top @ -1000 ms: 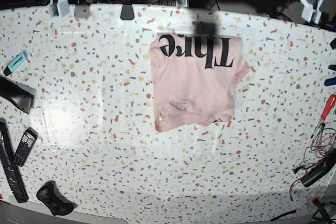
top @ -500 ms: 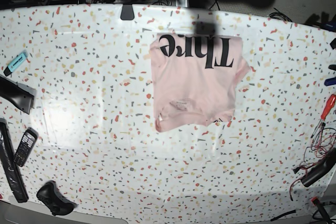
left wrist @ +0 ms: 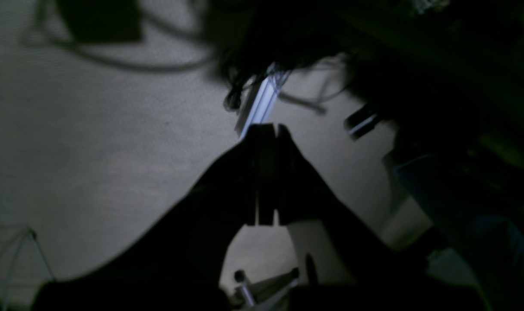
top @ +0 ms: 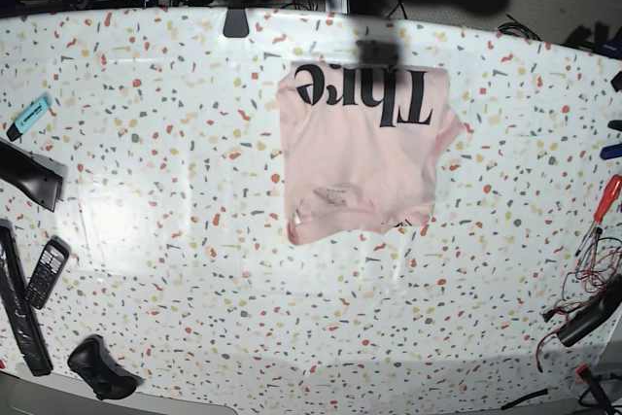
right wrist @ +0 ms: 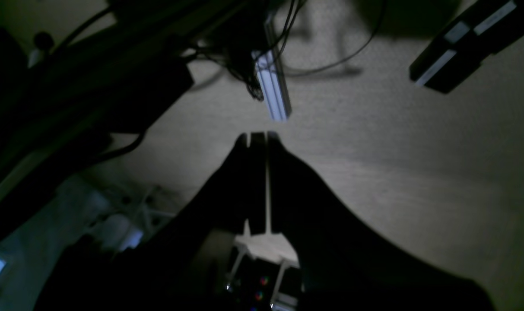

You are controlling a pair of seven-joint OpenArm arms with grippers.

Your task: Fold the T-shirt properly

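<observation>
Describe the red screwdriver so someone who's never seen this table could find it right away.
Start at the speckled terrazzo table and go to its right edge, well past the folded pink T-shirt. The screwdriver lies slanted above a tangle of thin wires; its bright red handle sets it apart.

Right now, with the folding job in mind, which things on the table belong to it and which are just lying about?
Belongs to the job:
- T-shirt, pale pink, black lettering showing, lying folded on the speckled table

Just lying about:
- highlighter
- phone
- red-handled screwdriver
- black mouse-like object
- loose wires at the edge
</observation>
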